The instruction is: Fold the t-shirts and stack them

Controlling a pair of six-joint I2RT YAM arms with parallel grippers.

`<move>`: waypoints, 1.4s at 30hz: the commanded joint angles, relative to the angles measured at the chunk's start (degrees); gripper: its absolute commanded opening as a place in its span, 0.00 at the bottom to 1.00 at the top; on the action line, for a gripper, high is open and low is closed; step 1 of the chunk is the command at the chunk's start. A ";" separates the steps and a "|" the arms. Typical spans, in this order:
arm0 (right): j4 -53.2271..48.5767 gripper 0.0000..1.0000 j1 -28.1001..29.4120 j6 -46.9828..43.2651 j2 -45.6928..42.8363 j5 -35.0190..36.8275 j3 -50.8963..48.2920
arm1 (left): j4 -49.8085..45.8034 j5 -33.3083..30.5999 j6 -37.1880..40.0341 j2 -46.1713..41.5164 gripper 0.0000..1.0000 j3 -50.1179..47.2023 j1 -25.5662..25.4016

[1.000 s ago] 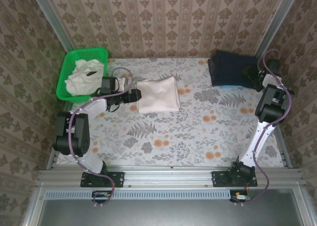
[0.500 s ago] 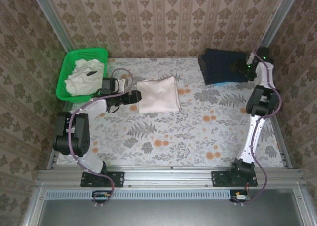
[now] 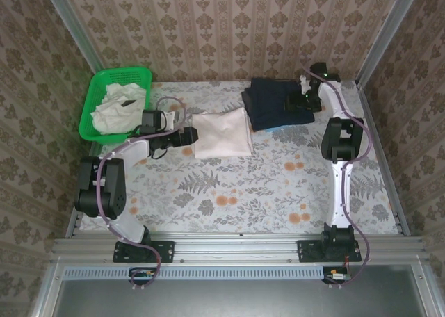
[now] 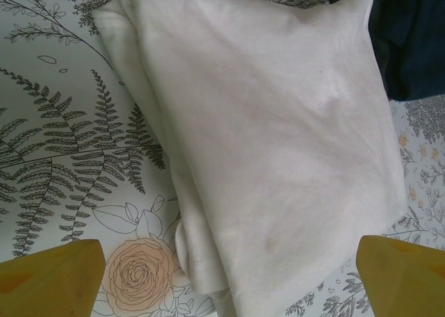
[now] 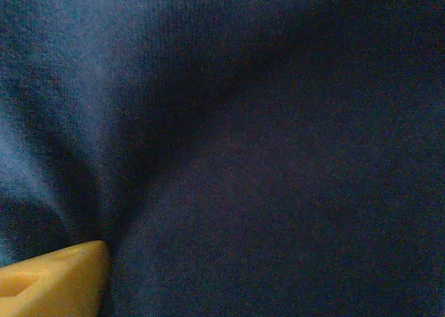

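One folded off-white t-shirt [image 3: 221,133] lay on counter [image 3: 278,185]; more t-shirts [image 3: 115,108] sat crumpled in green basket [image 3: 104,77]. Left hand [image 3: 188,135] gaped wide beside the shirt's left edge, holding nothing. Right hand [image 3: 304,99] was pressed into navy cloth [image 3: 271,108]; couldn't tell its grip. Risk: navy cloth right at shirt's corner could shove it, wrecking the fold.

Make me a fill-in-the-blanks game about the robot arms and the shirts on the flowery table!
1. The crumpled t-shirts sit in a ____ basket.
2. The folded t-shirt lies on the table, and the cloth next to its far corner is dark ____.
3. The left gripper rests beside the folded t-shirt with its jaws ____.

Missing words: green; blue; open.
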 commanded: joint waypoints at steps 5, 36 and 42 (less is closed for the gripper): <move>10.09 0.92 2.15 11.08 -18.51 -0.82 -28.12 | 1.37 -0.08 -0.35 1.25 0.97 -1.72 0.58; 40.57 0.78 31.96 26.35 -35.59 11.07 -59.55 | 1.16 -3.05 -3.44 10.59 0.82 1.93 -5.28; 41.73 0.72 32.50 26.98 -28.18 8.58 -55.44 | 1.29 -2.87 -3.93 8.64 0.79 0.02 -3.86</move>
